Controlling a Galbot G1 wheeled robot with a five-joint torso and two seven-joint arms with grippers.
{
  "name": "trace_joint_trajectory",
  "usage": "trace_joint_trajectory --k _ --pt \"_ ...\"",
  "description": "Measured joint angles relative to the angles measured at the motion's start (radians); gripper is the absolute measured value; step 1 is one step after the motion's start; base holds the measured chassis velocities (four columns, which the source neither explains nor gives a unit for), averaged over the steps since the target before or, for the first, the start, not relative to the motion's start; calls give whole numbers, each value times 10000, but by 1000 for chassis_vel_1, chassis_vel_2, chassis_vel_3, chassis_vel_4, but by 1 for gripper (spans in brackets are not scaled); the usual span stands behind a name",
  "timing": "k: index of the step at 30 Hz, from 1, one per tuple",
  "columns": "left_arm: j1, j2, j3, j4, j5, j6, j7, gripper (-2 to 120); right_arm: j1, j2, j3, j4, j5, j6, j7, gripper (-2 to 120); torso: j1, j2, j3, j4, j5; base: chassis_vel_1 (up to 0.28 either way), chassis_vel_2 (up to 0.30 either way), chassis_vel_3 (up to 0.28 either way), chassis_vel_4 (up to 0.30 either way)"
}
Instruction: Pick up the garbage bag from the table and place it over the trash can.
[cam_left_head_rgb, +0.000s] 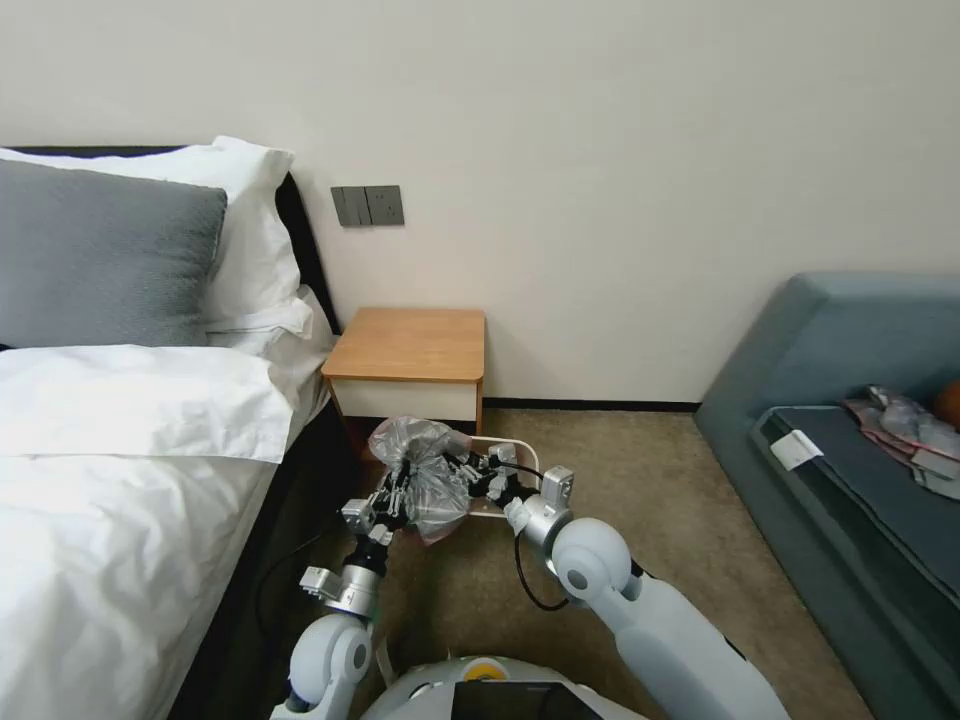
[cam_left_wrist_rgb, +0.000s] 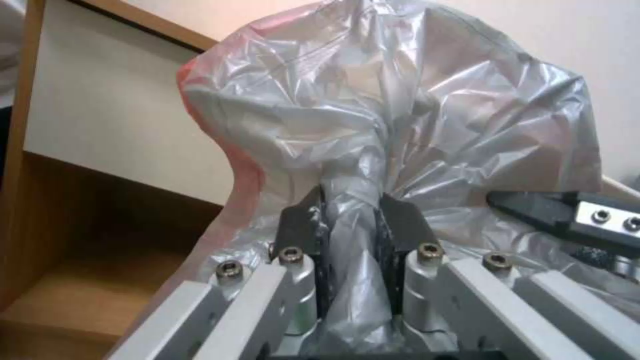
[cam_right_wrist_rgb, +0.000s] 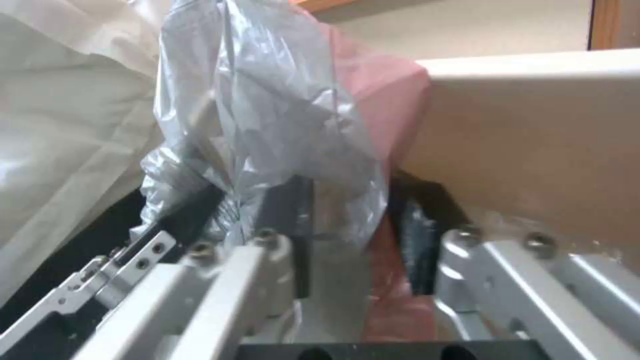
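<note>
From my head camera I see both my arms reaching forward and down to the floor in front of the nightstand (cam_left_head_rgb: 408, 343), elbows bent, meeting at the garbage bag (cam_left_head_rgb: 425, 475). The bag hangs crumpled between my two grippers, low over the carpet, just in front of the nightstand's white drawer. Behind it a strip of the trash can (cam_left_head_rgb: 492, 444) rim peeks out; most of the bin is hidden by the plastic.

My left wrist camera gives what the head cannot: my left gripper (cam_left_wrist_rgb: 353, 225) has its two dark fingers closed tight on a twisted neck of the bag (cam_left_wrist_rgb: 393, 120), with the plastic ballooning out above them in grey, pink-edged folds. The nightstand's drawer front and lower shelf (cam_left_wrist_rgb: 73, 290) sit to one side behind it, and the tip of my other gripper shows at the frame's edge, lying against the plastic.

My right wrist camera looks from the opposite side. My right gripper (cam_right_wrist_rgb: 363, 235) has its fingers wider apart, and a sheet of the bag (cam_right_wrist_rgb: 280, 125) hangs down between them, with the cream wall of the trash can (cam_right_wrist_rgb: 533, 150) close alongside. I cannot tell whether those fingers actually pinch the plastic. The white bedsheet (cam_right_wrist_rgb: 60, 125) is beyond the bag there.
</note>
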Motion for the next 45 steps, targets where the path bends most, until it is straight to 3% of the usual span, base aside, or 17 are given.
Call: trace_joint_trajectory --k 7,30,45 --pt "-40 -27 5 28 0 21 -31 11 -56 4 -4 -43 -198 85 -60 0 0 0 0 0 0 0 0 0 0" --pt "-62 20 -42 141 15 4 -79 11 -227 -687 931 752 -178 482 23 0 0 0 0 -1 1 0 0 0 0" --pt "-50 89 -172 99 4 -271 12 11 43 -1965 1474 450 91 563 172 0 0 0 0 -1 0 0 0 0 0"
